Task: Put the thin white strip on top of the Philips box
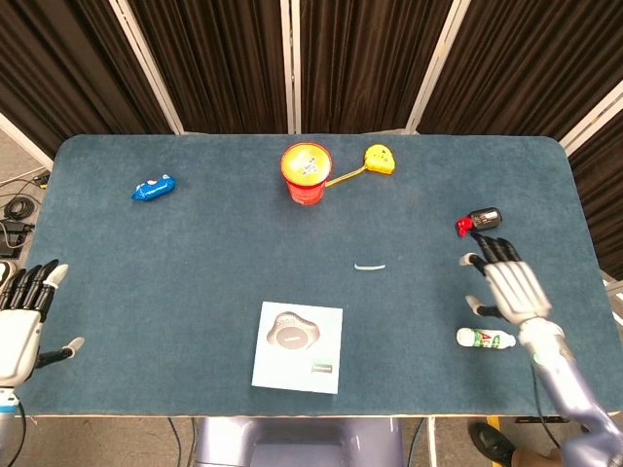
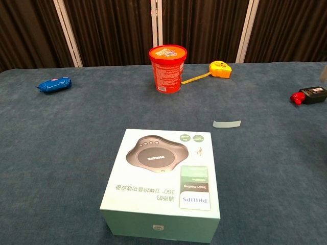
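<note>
The thin white strip (image 1: 370,266) lies flat on the blue table, a little right of centre; the chest view shows the strip (image 2: 227,124) beyond the box's far right corner. The pale Philips box (image 1: 298,346) sits near the front edge, and its printed top (image 2: 163,173) is bare. My right hand (image 1: 510,287) hovers over the table's right side with fingers spread, holding nothing, well right of the strip. My left hand (image 1: 21,324) stays at the left edge, fingers apart, holding nothing.
A red tub (image 1: 307,173) and a yellow tape measure (image 1: 379,159) stand at the back centre. A blue packet (image 1: 154,188) lies at the back left. A black and red bottle (image 1: 479,221) and a small white bottle (image 1: 486,339) lie close to my right hand.
</note>
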Tool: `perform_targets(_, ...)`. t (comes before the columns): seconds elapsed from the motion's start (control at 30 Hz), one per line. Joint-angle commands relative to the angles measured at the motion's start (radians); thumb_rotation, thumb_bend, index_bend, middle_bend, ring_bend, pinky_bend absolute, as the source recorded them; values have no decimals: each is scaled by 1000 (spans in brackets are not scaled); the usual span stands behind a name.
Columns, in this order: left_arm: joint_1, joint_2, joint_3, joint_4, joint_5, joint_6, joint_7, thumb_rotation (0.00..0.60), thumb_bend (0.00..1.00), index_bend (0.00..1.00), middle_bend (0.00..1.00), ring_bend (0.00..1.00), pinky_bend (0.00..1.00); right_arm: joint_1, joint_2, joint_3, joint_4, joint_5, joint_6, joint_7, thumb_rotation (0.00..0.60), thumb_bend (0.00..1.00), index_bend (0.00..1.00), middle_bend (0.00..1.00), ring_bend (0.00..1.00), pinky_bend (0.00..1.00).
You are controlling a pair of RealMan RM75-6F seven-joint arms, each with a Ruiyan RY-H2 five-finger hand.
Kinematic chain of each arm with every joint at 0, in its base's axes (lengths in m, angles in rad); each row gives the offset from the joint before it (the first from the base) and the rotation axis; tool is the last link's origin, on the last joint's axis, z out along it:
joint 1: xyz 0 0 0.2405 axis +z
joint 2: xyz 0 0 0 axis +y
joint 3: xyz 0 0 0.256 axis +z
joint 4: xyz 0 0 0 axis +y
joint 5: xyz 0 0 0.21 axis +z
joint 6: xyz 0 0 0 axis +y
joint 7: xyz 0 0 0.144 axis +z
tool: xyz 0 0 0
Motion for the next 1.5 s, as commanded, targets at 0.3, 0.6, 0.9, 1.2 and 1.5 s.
perform_targets(0.3, -34, -58, -32, 47, -101, -55, 66, 600, 0, 0, 0, 0, 0, 293, -319, 67, 295, 218, -258, -112, 600, 286, 441, 0, 0, 0)
perform_targets(0.6, -50, -72, -43, 74, -151, -84, 69, 600, 0, 0, 0, 0, 0, 400, -487, 37, 490, 282, -329, -184, 600, 309, 479, 0, 0, 0)
perform_targets(0.9, -61, -77, -46, 85, -171, -97, 67, 600, 0, 0, 0, 0, 0, 431, -567, 16, 584, 303, -334, -192, 600, 311, 497, 0, 0, 0)
perform_targets(1.2, -64, -74, -44, 86, -176, -99, 61, 600, 0, 0, 0, 0, 0, 437, -589, 5, 624, 288, -323, -181, 600, 392, 600, 0, 0, 0)
perform_targets(1.5, -68, -75, -38, 83, -177, -104, 62, 600, 0, 0, 0, 0, 0, 428, -571, 4, 607, 229, -277, -143, 600, 454, 720, 0, 0, 0)
